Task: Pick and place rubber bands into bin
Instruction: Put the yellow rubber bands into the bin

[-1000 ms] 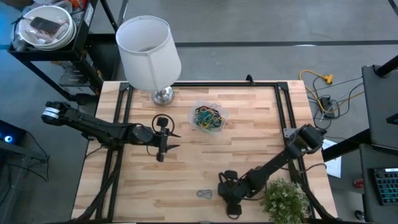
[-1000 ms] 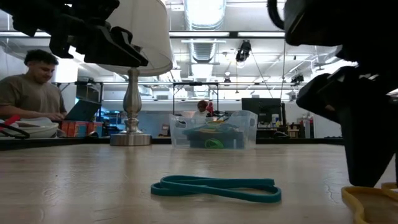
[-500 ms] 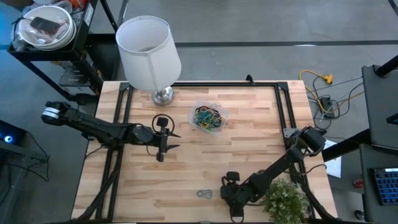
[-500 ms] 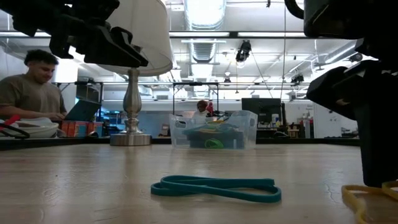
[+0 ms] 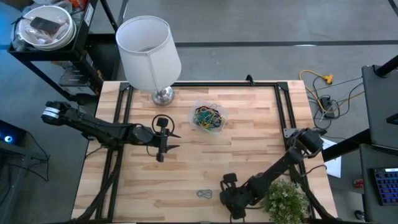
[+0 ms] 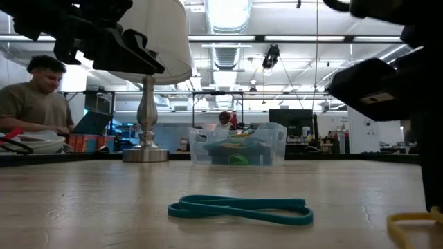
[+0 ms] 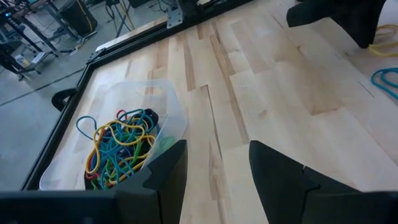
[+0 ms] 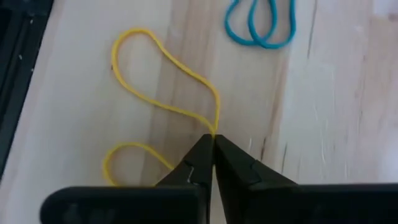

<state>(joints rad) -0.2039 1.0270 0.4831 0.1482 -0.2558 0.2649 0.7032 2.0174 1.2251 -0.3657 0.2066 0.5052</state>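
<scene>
The right gripper (image 8: 213,144) is down at the near edge of the wooden table (image 5: 249,143), its two fingers pressed together and pinching a thin yellow rubber band (image 8: 163,102) where the loop's strands cross; the band lies flat on the wood, spreading away from the fingertips in two curves. Just beside it lies a teal rubber band (image 8: 260,25), folded on itself and free of any gripper; in the low view it sits flat in the middle of the table (image 6: 239,208). A small green plant (image 5: 285,199) stands next to the right arm at the table's near right corner. The left gripper (image 5: 163,138) hovers over the left-centre of the table with its fingers apart and nothing between them, pointing toward the clear bin (image 7: 112,146). The bin sits toward the far middle of the table, near the base of a white-shaded lamp (image 5: 149,53), and holds a tangle of blue, yellow, green and red rubber bands (image 7: 121,149). A person (image 6: 34,97) sits behind the table at the far left.
</scene>
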